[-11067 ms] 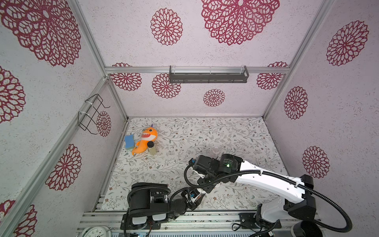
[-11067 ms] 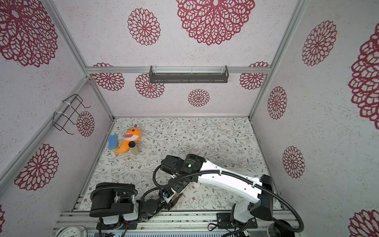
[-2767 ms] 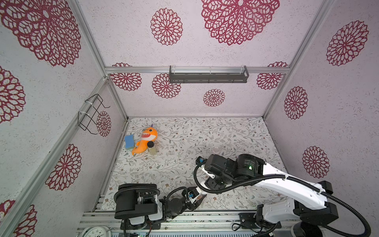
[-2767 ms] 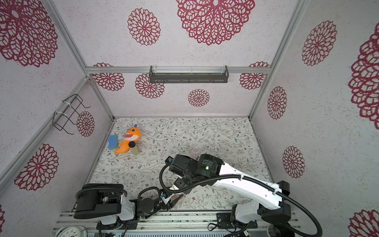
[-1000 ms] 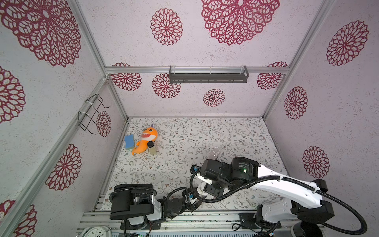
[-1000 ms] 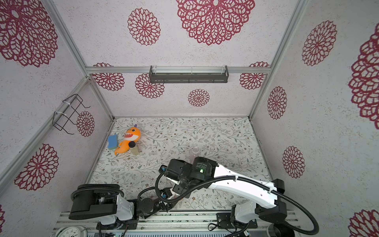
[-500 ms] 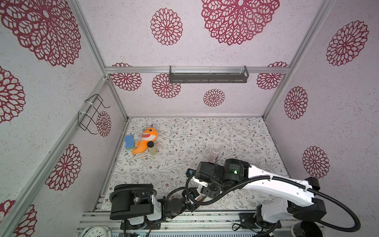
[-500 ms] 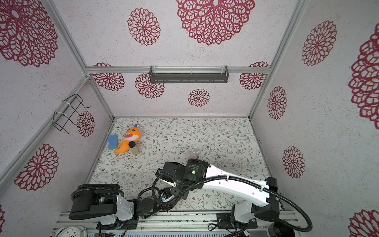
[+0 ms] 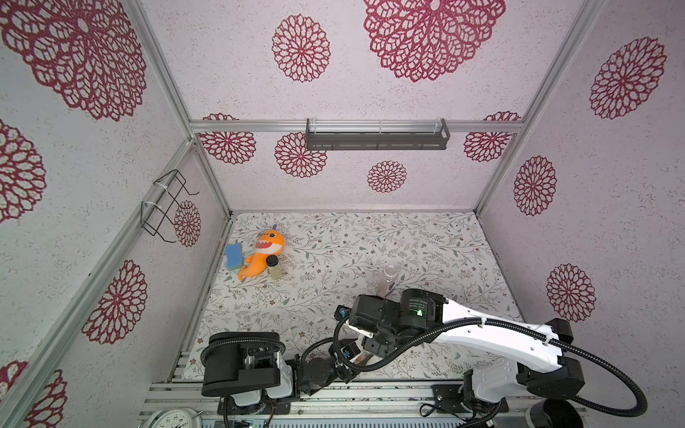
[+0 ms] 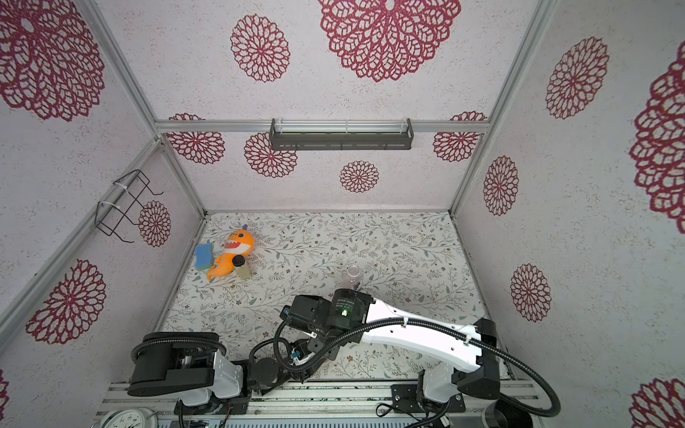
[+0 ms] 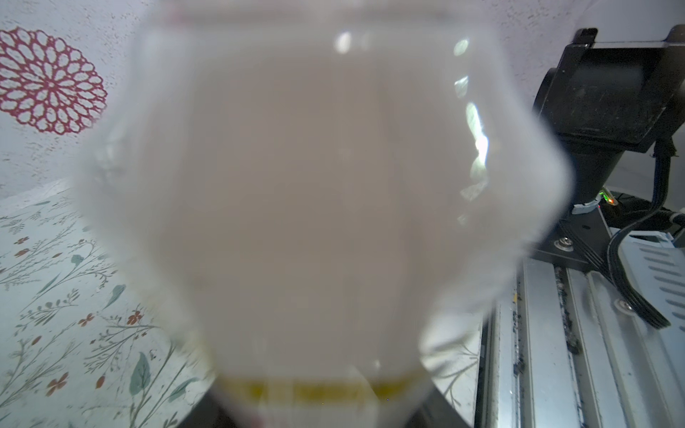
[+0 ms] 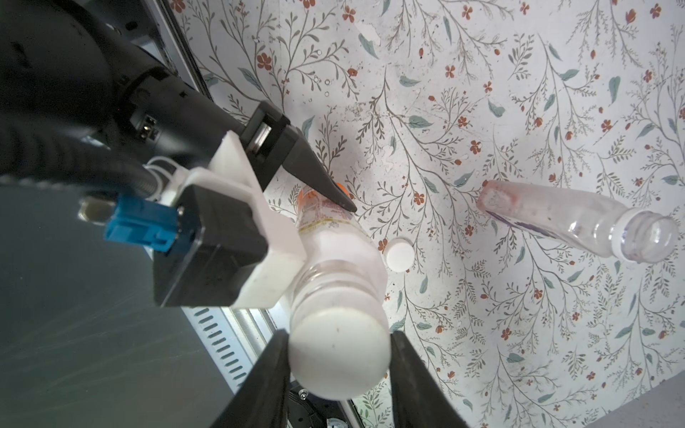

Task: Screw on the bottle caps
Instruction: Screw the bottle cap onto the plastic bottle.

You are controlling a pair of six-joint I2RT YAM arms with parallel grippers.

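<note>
Your bench [image 9: 407, 237], 10 o'clock corner: orange plush shark [image 9: 265, 248], blue sponge [image 9: 232, 255] and black-lidded jar [image 9: 273, 266] in one cluster, well apart from the work.

Your left arm [image 9: 241, 365] sits folded low at the 6 o'clock edge. Its forearm lies along the front rail, pointing toward 3 o'clock. Your left gripper [image 12: 318, 211] is clamped low on the orange-labelled bottle [image 12: 333, 237], which is roughly upright. That bottle blurs out most of the left wrist view.

Your right arm [image 9: 493, 333] stretches from the 5 o'clock corner toward 9 o'clock, wrist bent down over the left gripper. On your right gripper [image 12: 338, 331], the fingers sit against both sides of the white cap [image 12: 339, 355] on that bottle's neck. You cannot tell whether it is threaded.

The second cap [image 12: 399, 254] lies flat on the bench just beside the held bottle.

The grape-label bottle [image 9: 388, 279] stands uncapped at the right wrist's 12 o'clock.
</note>
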